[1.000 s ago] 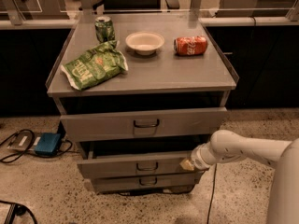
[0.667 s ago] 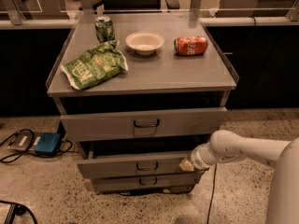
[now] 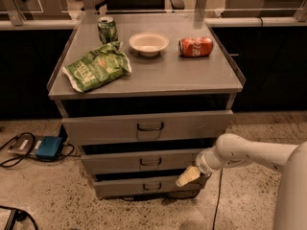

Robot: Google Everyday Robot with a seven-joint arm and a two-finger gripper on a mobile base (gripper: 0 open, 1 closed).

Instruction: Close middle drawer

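The middle drawer [image 3: 144, 161] is the second grey drawer of the cabinet, with a low front panel and a small dark loop handle [image 3: 150, 162]. It stands out a little from the cabinet, less than the top drawer [image 3: 148, 127] above it. My gripper [image 3: 188, 176] is at the right end of the middle drawer's front, low by its bottom edge, with its pale tip pointing down-left. My white arm [image 3: 254, 152] reaches in from the right.
The bottom drawer [image 3: 144, 186] sits just under my gripper. On the cabinet top lie a green chip bag [image 3: 97, 67], a green can [image 3: 107, 29], a white bowl [image 3: 149, 43] and a red can [image 3: 195, 47] on its side. A blue box [image 3: 49, 147] with cables lies on the floor at left.
The middle drawer's front has moved back toward the cabinet. My gripper has barely moved, staying at its right end.
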